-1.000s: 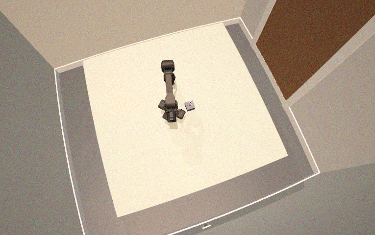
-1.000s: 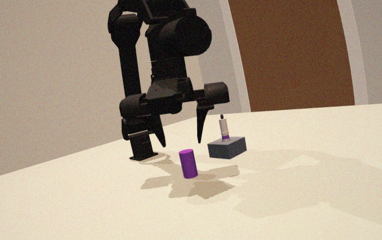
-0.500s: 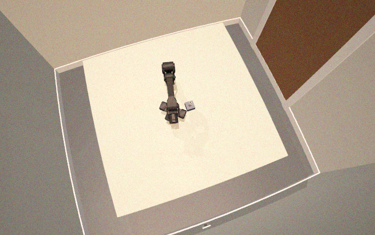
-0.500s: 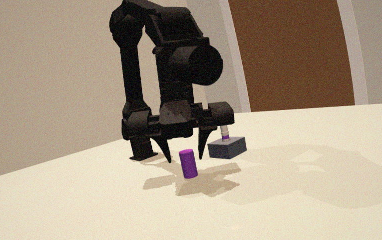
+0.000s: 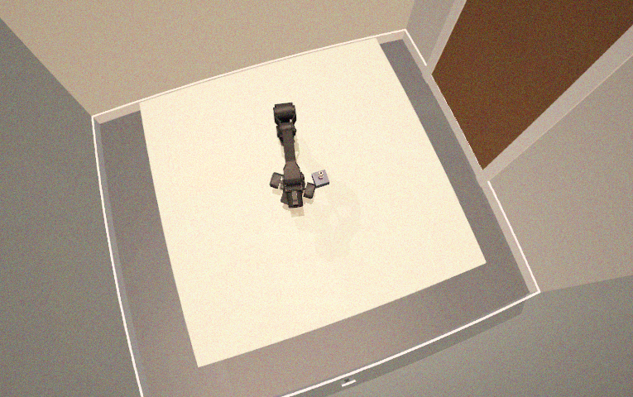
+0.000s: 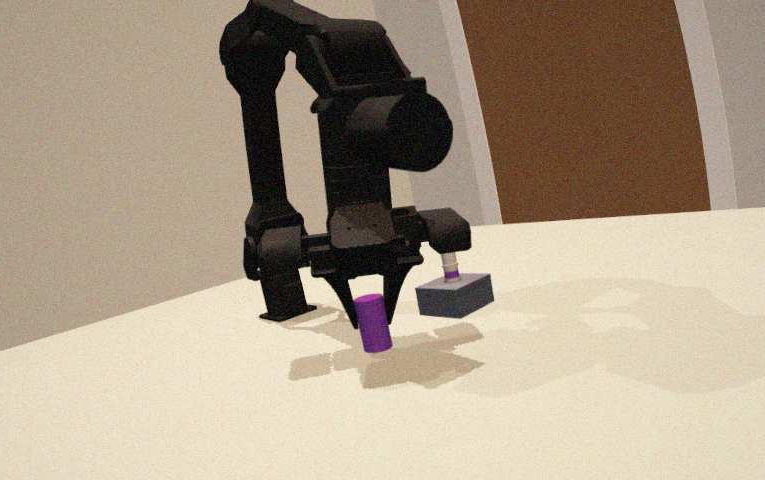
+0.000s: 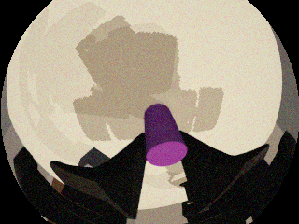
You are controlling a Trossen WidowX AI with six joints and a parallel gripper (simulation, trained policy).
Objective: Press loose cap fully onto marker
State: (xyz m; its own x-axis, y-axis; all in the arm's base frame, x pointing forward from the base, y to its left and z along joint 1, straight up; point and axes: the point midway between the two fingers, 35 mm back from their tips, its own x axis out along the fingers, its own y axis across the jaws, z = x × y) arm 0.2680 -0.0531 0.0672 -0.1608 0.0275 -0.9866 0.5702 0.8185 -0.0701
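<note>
The purple cap (image 6: 375, 340) (image 7: 166, 154) stands upright, slightly tilted in the exterior view. My gripper (image 6: 372, 325) (image 7: 163, 133) points down and is shut on the cap, with one finger against each side. Whether the cap's base touches the table cannot be told. The white marker (image 6: 450, 264) (image 5: 320, 174) with a purple band stands upright in the grey holder block (image 6: 441, 300) (image 5: 321, 180), beside the gripper. In the exterior view the marker's upper part is hidden behind the gripper's side housing. The arm hides the cap and fingers in the top view.
The pale table top (image 5: 261, 275) (image 6: 196, 416) carries the arm's base (image 6: 285, 303), behind the gripper. The gripper's wide side housing (image 6: 447, 230) is close to the marker. A corner of the holder block (image 7: 94, 157) shows beside one finger in the wrist view.
</note>
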